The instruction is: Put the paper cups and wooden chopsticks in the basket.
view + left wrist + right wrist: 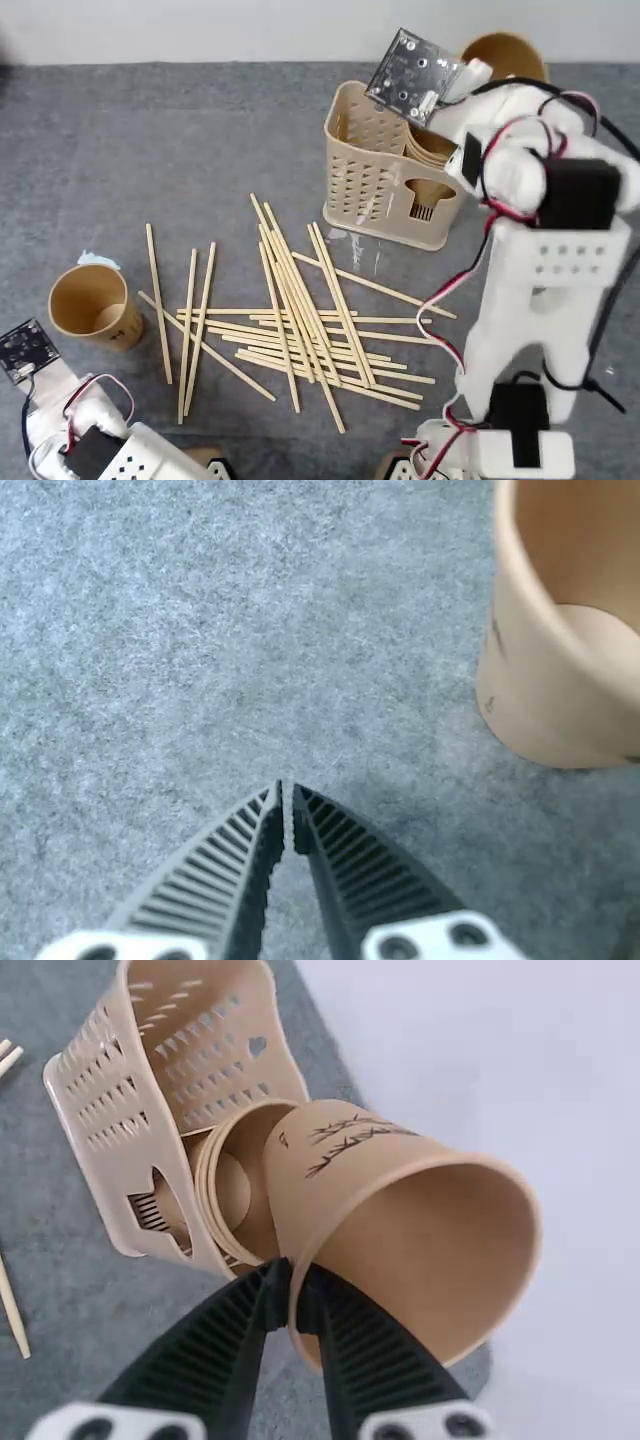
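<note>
Pinching a paper cup (420,1230) by the rim, the right gripper (291,1272) points its base at the basket (120,1110) just left; left gripper (286,798) fingers pressed together

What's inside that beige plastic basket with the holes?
Nested brown paper cups lie inside the beige perforated plastic basket. Its floor beneath them is hidden, so anything lying under the cups cannot be seen.
</note>
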You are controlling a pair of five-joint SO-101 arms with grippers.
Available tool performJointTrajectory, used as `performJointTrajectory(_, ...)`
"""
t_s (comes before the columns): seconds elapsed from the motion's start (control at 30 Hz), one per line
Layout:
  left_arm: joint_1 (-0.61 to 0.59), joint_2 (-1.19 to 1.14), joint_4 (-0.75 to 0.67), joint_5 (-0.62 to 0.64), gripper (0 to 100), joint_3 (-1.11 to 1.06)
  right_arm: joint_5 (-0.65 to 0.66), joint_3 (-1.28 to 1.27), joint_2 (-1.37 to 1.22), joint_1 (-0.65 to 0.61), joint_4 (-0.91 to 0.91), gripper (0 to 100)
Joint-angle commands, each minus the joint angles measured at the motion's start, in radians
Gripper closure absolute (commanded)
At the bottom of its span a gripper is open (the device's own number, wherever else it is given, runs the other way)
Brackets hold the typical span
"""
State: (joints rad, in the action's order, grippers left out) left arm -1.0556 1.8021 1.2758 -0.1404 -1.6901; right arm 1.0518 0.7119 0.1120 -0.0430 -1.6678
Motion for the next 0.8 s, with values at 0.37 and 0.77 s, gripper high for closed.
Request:
performJointTrajectory(0.37, -0.005, 0.017, -0.015, -0.003, 98, 0.007, 0.008, 0.014, -0.036, 0.01, -0.015, 84.9)
performJointTrajectory(0.77, -0.005, 0.017, -0.015, -0.006, 98, 0.007, -0.068, 0.017, 0.036, -0.067, -0.025, 82.8)
